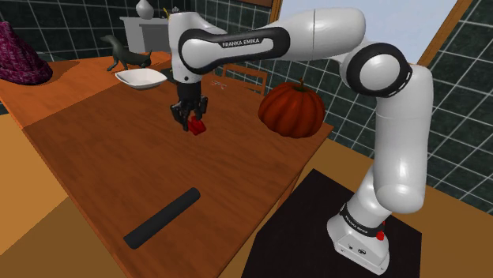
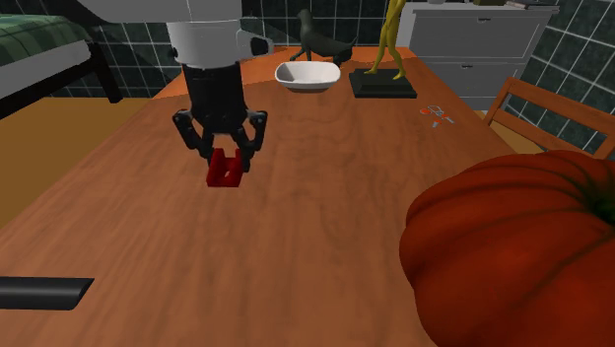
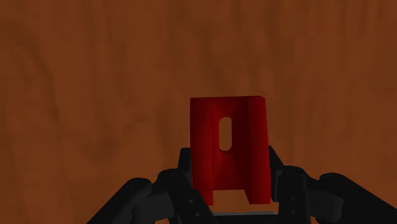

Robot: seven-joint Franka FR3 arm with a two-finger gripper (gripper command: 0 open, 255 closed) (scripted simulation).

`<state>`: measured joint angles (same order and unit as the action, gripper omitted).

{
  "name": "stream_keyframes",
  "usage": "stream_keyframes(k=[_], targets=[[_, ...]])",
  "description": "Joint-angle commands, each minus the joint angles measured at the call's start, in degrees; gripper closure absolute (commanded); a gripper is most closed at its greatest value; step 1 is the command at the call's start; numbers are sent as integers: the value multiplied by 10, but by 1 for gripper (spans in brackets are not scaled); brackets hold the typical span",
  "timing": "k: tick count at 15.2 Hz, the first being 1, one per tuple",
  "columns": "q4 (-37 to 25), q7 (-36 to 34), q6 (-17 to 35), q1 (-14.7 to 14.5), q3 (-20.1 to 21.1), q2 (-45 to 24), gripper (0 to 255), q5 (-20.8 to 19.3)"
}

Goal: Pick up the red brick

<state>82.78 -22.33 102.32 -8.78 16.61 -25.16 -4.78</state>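
On the brown wooden table (image 1: 118, 158) the work is done near the middle. The white Franka arm (image 1: 316, 39) is stretched from its stand over the table top, past the big orange pumpkin (image 1: 292, 109) that is set near the table edge. A black cylinder (image 1: 162, 216) is laid well apart from the arm's hand, and a white bowl (image 1: 141, 77) is placed at the far side; neither is touched. The black gripper (image 2: 229, 163) is pointed down, and its fingers (image 3: 277, 172) are pressed against two opposite sides of the red brick (image 3: 228, 146), so the brick is clasped between them. The grasp is therefore judged as done. Whether the brick is raised clear of the wood cannot be told with certainty. What is left, by this judgement, is the lift or its completion.
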Motion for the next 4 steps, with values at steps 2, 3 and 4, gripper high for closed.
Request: stream_keyframes(k=[2, 3, 4], targets=[[-20, 0, -22, -1, 1, 2, 255, 1], [-21, 0, -23, -1, 1, 2, 255, 1], [-21, 0, -23, -1, 1, 2, 255, 1]])
